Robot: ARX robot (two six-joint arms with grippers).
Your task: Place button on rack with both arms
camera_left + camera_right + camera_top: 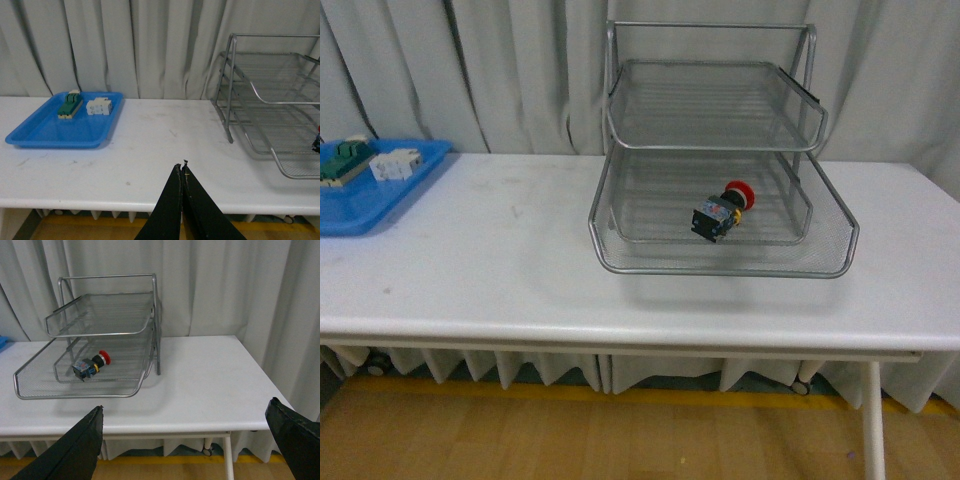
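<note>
The button (721,212), red cap, yellow collar and dark body, lies on its side on a lower mesh tier of the silver wire rack (720,262). The right wrist view shows the button (90,364) inside the rack (75,392) too. In the left wrist view only a sliver of the button (317,142) shows at the picture's edge, inside the rack (295,172). My left gripper (183,164) is shut with nothing in it, at the table's front edge. My right gripper (185,407) stands wide open, at the table's front edge, empty. Neither arm appears in the front view.
A flat blue tray (340,222) at the table's back left holds a green block (342,160) and a white block (396,163). The same tray (50,135) shows in the left wrist view. A grey curtain hangs behind the white table (500,260).
</note>
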